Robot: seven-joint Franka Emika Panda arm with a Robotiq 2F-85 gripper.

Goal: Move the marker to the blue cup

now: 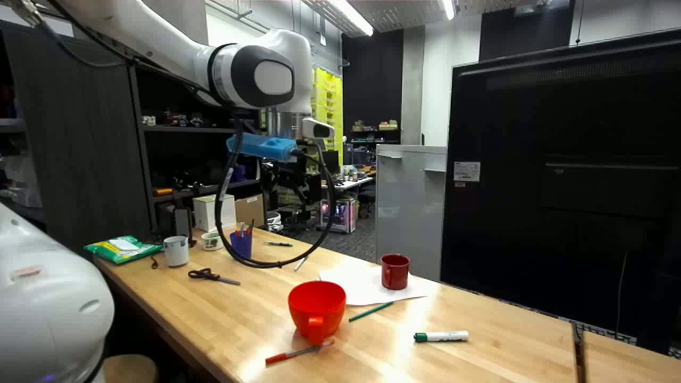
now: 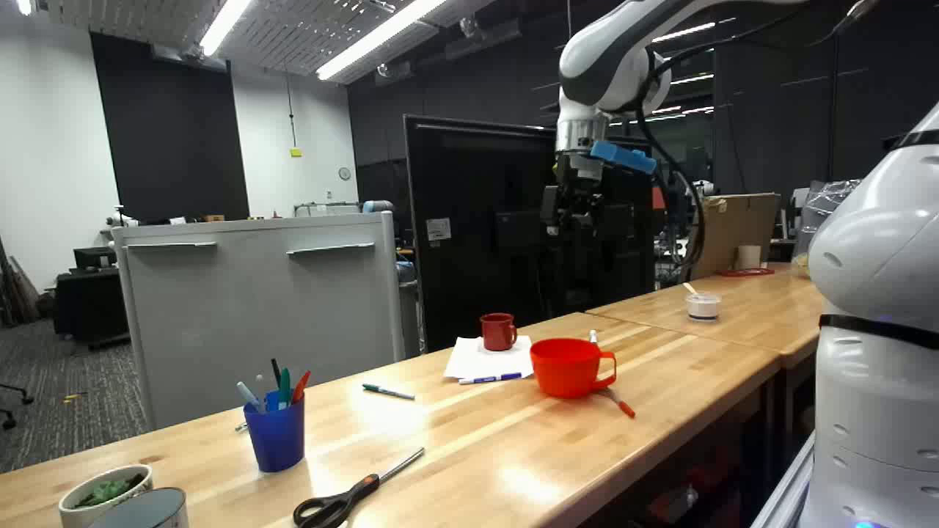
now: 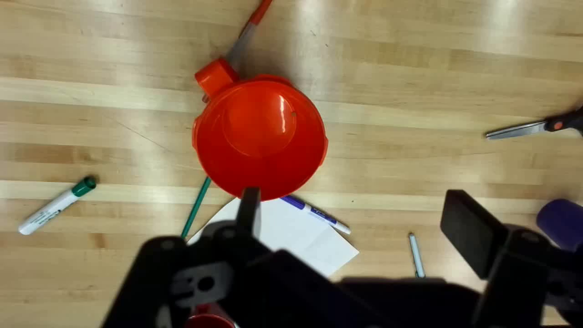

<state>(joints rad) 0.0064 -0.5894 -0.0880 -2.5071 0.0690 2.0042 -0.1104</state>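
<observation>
"What's above the table (image 1: pixel 239 314)?"

"The gripper (image 3: pixel 362 223), released, its fingers spread well apart."

"The red bowl (image 2: pixel 565 367)?"

"Upright, handle turned toward the corner where the robot-side edge meets the seam (image 1: pixel 579 351)."

"And the blue cup (image 2: pixel 275 440)?"

"Upright too, toward the end edge opposite the seam."

"Then the marker (image 1: pixel 441 336)?"

"Flat, toward the seam edge, well apart from the cup, green end nearest the bowl."

Bare tabletop (image 1: pixel 383 346) around marker (image 1: pixel 441 336), red bowl (image 1: pixel 316 306) obstructing between long edges, dark red cup (image 1: pixel 395 274) near far edge
</observation>
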